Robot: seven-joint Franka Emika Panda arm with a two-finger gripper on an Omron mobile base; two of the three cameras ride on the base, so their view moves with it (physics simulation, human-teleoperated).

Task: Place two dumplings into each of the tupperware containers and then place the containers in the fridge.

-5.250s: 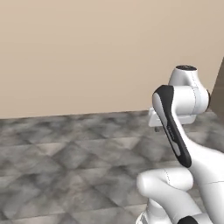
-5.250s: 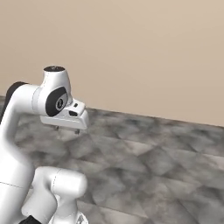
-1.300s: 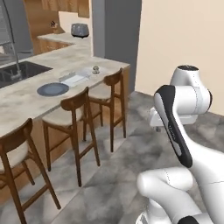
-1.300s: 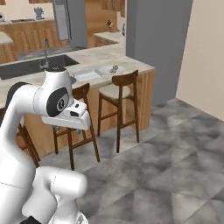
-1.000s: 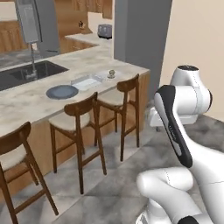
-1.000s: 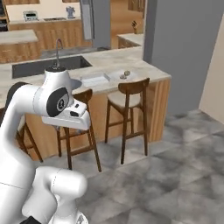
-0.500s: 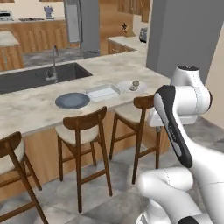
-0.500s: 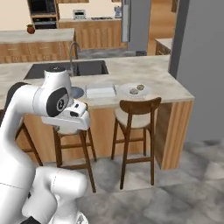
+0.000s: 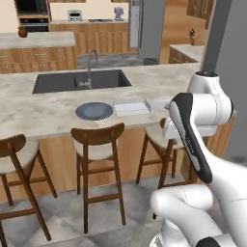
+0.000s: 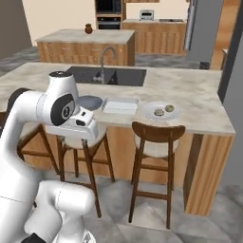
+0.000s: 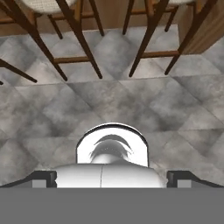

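i see the worktop (image 10: 199, 102) with wooden stools (image 10: 154, 142) tucked under it. on it sit a dark plate (image 9: 94, 110), a pale container (image 10: 120, 106) just beside it, then two dumplings (image 10: 163, 110) on a white plate. my tool (image 11: 112, 177) is spread, over the floor.

Glossy white rounded arm (image 9: 202, 159) with dark joints and black strip.
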